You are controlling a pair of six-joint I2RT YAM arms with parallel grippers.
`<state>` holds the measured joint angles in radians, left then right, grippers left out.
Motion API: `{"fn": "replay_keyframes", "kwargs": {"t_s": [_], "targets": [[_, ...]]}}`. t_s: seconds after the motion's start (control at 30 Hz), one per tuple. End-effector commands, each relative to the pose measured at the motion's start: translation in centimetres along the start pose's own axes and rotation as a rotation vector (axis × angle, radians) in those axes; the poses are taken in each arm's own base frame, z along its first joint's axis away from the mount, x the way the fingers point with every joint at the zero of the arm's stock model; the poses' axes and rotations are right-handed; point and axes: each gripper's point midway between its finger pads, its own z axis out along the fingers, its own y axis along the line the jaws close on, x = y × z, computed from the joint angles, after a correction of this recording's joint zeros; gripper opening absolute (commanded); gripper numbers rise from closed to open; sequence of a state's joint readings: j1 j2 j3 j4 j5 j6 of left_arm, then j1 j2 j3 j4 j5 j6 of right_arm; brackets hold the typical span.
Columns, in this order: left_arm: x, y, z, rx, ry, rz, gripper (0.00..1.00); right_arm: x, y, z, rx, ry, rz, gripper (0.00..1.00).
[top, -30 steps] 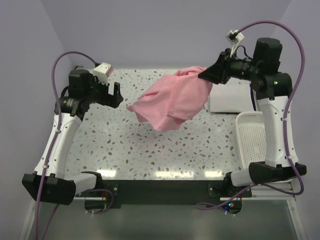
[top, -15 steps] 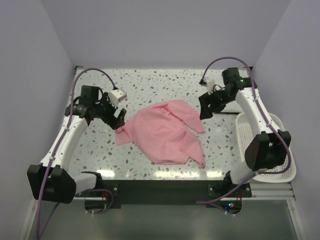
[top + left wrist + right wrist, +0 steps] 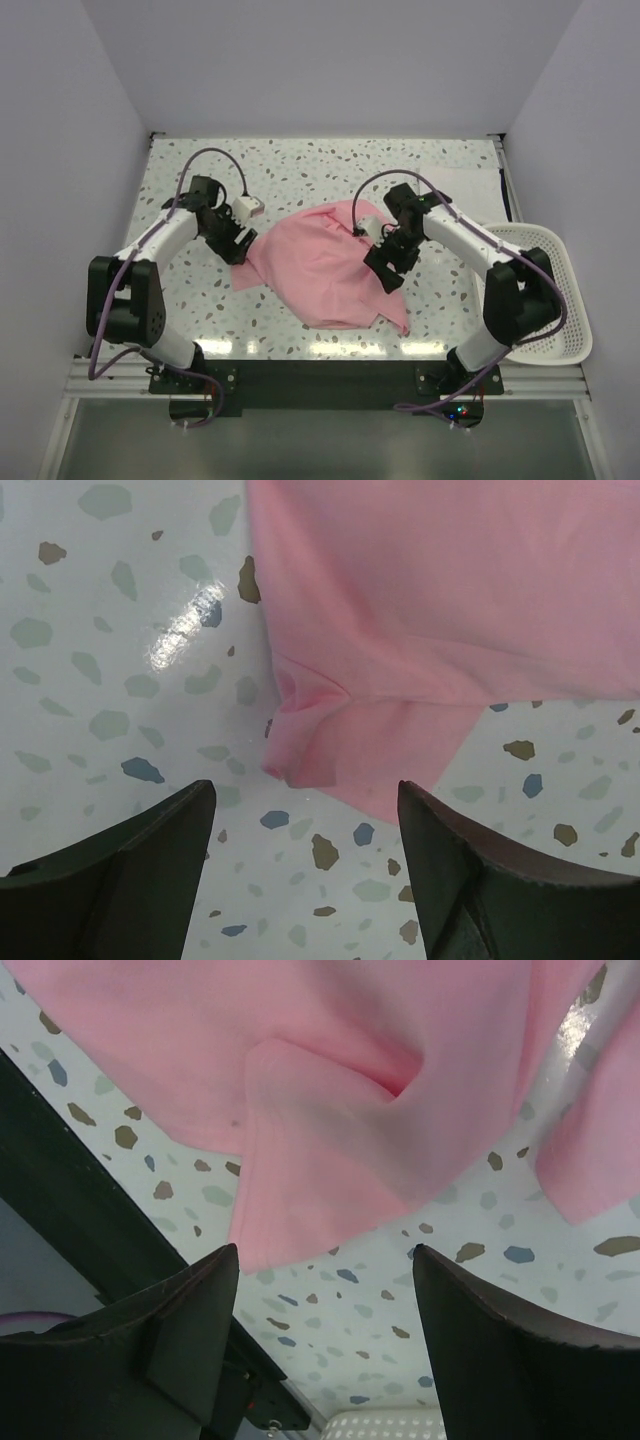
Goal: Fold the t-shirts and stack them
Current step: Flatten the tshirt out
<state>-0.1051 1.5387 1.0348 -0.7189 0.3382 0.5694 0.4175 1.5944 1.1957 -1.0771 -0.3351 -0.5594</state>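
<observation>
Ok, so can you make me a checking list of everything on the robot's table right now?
Surface: speckled table, shiny, with no spills seen.
Job's things: the pink t-shirt lies crumpled in the middle, not folded yet. The white folded t-shirt sits at the far right corner.
Clutter: a white basket at the right edge, partly behind the right arm.
Grippers: the left gripper has its jaws open by the pink t-shirt's left corner. The right gripper has its jaws open over its right side. Neither holds anything.
Cables: purple cables loop off both arms.
Surroundings: plain pale walls on three sides.
</observation>
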Motion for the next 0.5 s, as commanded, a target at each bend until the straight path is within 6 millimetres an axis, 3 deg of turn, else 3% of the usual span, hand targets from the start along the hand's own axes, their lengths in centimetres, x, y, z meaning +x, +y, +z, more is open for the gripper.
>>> {"fn": "replay_keyframes", "kwargs": {"t_s": [0.0,0.2,0.27,0.3,0.33,0.37,0.4,0.43,0.47], "targets": [[-1.5,2.5,0.3,-0.092,-0.025,0.013,0.76,-0.4,-1.7,1.8,0.065,0.017,-0.01,0.74],[-1.2,2.8,1.7,-0.081,0.002,-0.055,0.56,-1.1,-2.2,4.6,0.08,0.05,-0.02,0.75],[-1.0,2.8,2.0,-0.076,0.004,-0.084,0.45,-1.0,-3.0,5.3,0.104,0.071,-0.008,0.7],[-1.0,2.9,1.9,-0.079,0.002,-0.094,0.37,-1.2,-3.2,5.5,0.108,0.07,-0.007,0.61],[-1.0,3.1,1.8,-0.084,-0.002,-0.101,0.33,-1.3,-3.5,5.8,0.108,0.081,0.003,0.34],[-0.9,3.3,1.6,-0.09,-0.005,-0.111,0.29,-2.2,-4.0,5.4,0.128,0.065,0.0,0.2],[-0.7,4.0,1.1,-0.104,-0.012,-0.135,0.18,-2.3,-4.2,4.9,0.131,0.065,0.0,0.08],[-1.2,4.6,0.4,-0.118,-0.036,-0.141,0.1,-2.9,-4.6,4.2,0.142,0.044,-0.005,0.0],[-1.2,5.0,-0.2,-0.124,-0.045,-0.153,0.03,-4.5,-5.2,2.9,0.163,-0.001,-0.024,0.0]]}}
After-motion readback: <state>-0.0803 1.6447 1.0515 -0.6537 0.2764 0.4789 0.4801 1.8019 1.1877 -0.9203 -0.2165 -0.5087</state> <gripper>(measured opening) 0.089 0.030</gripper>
